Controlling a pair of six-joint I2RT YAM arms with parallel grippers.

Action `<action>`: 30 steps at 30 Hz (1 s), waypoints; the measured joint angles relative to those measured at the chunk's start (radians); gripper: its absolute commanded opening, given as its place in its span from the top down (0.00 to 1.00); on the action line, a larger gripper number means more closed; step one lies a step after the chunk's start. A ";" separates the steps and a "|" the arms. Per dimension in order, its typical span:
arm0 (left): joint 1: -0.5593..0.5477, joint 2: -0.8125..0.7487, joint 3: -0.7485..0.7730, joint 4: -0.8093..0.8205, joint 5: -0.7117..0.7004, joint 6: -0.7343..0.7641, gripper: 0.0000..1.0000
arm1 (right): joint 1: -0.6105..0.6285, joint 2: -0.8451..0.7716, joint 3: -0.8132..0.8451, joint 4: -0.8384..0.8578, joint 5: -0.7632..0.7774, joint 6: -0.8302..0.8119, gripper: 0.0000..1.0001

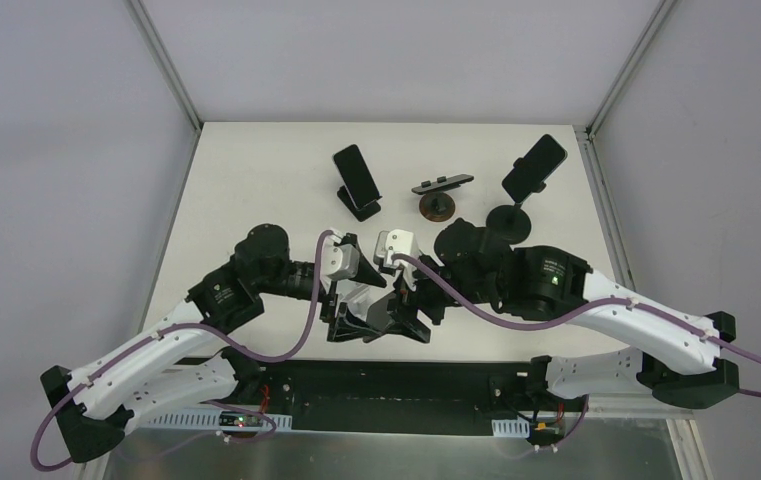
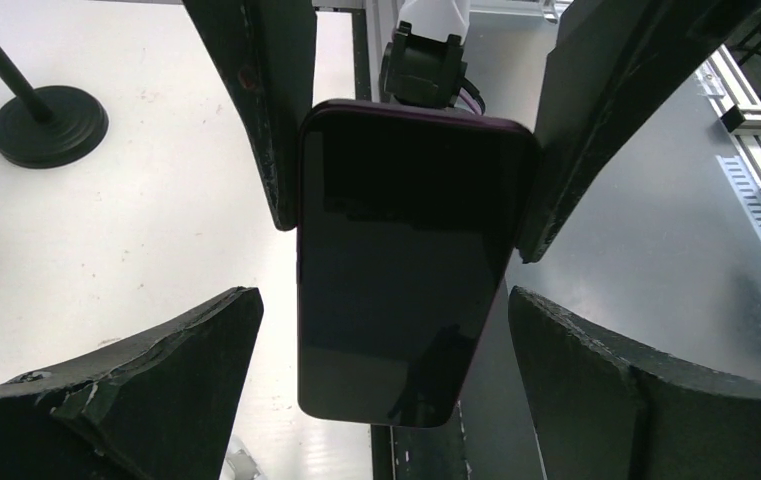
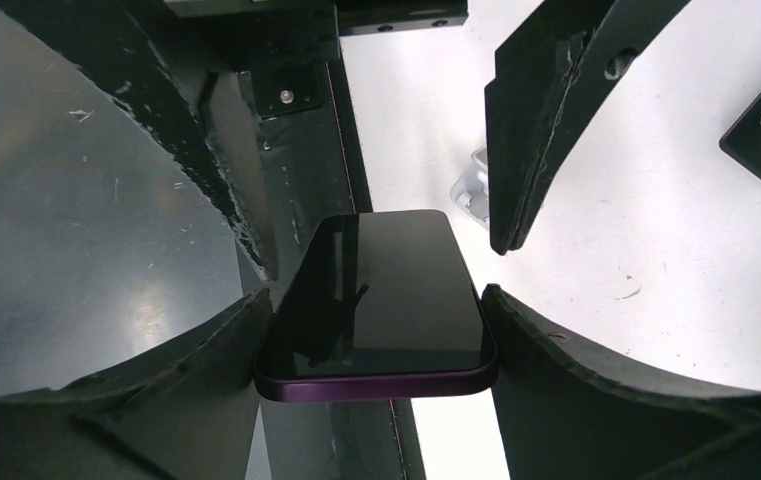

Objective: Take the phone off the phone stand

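Note:
A dark purple phone [image 3: 381, 290] hangs above the table's near edge, between my two grippers. My right gripper [image 3: 376, 300] is shut on its sides at one end. My left gripper [image 2: 381, 295] is open around the other end of the phone [image 2: 401, 260], with a gap on each side. In the top view both grippers, left [image 1: 351, 320] and right [image 1: 406, 315], meet at the near middle and mostly hide the phone. A phone stand [image 1: 442, 192] with a brown round base holds a phone at the back middle.
A black phone leans on a black wedge stand [image 1: 358, 180] at the back left of centre. Another phone sits on a stand with a round black base [image 1: 526, 185] at the back right. The black rail [image 1: 386, 385] of the arm bases lies just below the grippers.

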 measured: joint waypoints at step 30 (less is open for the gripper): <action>-0.019 0.032 -0.002 0.039 0.003 -0.024 0.00 | 0.000 -0.003 -0.010 0.058 0.042 -0.010 0.56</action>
